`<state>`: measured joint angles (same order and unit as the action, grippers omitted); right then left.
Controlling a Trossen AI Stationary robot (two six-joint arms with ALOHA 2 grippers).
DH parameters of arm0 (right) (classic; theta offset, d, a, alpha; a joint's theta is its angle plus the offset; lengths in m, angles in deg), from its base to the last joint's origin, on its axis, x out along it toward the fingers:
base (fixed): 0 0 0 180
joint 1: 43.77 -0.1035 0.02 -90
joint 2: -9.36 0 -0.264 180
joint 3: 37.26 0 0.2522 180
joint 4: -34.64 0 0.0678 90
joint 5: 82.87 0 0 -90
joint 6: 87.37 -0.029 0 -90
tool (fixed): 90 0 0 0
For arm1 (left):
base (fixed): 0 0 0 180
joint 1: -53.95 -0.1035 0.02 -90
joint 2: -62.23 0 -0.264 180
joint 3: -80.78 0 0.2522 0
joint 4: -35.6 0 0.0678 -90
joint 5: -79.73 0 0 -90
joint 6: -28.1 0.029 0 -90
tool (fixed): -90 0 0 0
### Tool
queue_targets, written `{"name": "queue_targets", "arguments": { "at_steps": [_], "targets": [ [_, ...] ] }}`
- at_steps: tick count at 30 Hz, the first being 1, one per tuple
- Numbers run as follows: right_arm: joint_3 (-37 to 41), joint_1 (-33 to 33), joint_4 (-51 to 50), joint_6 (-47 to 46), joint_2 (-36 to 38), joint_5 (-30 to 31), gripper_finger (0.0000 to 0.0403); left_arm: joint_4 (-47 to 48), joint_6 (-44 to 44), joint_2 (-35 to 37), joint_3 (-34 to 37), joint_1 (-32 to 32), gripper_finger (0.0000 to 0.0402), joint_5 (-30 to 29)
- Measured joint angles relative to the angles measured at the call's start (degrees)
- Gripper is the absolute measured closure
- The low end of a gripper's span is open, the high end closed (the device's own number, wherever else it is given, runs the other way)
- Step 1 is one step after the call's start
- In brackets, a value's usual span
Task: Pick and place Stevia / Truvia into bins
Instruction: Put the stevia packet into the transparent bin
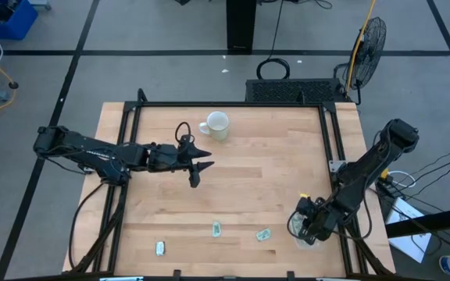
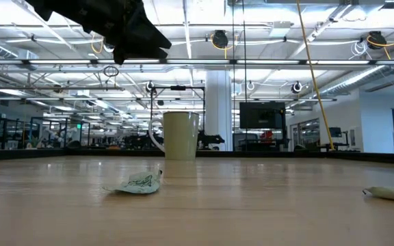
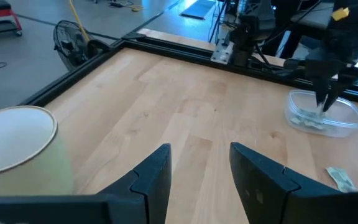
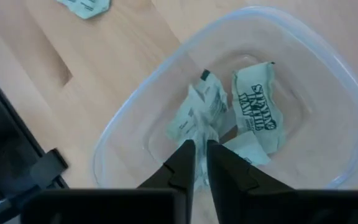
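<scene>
Clear tub [image 4: 241, 93]: right end effector [image 4: 201, 158] barely parted over packets [image 4: 253, 112], seen in wrist view.

Light wooden table [image 1: 272, 164] in a black frame, white mug [image 1: 216, 125] near its far edge, three sweetener packets [image 1: 217, 229] and a clear tub [image 1: 305, 231] along its near edge.

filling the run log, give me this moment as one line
right gripper: over tub, slightly parted, packet at tips | left gripper: open, idle by mug | three packets loose on table
</scene>
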<state>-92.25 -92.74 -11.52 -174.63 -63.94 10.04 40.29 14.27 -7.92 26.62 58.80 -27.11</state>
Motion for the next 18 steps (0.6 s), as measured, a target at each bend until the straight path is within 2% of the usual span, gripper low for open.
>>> {"name": "queue_targets", "arguments": {
  "at_steps": [9,12,18],
  "targets": [
    [0.0,0.5,0.0,1.0,-1.8,0.8,0.0321,0.0,0.2,0.0,0.0,0.0,0.0231,0.0],
    [0.0,0.7,0.0,1.3,-1.0,3.2,0.0317,0.0,0.3,0.0,0.0,0.0,0.0231,0.0],
    [0.0,1.5,1.0,1.9,2.6,3.3,0.0325,-0.1,0.7,0.0,0.0,0.0,0.0231,0.0]
  ]
}}
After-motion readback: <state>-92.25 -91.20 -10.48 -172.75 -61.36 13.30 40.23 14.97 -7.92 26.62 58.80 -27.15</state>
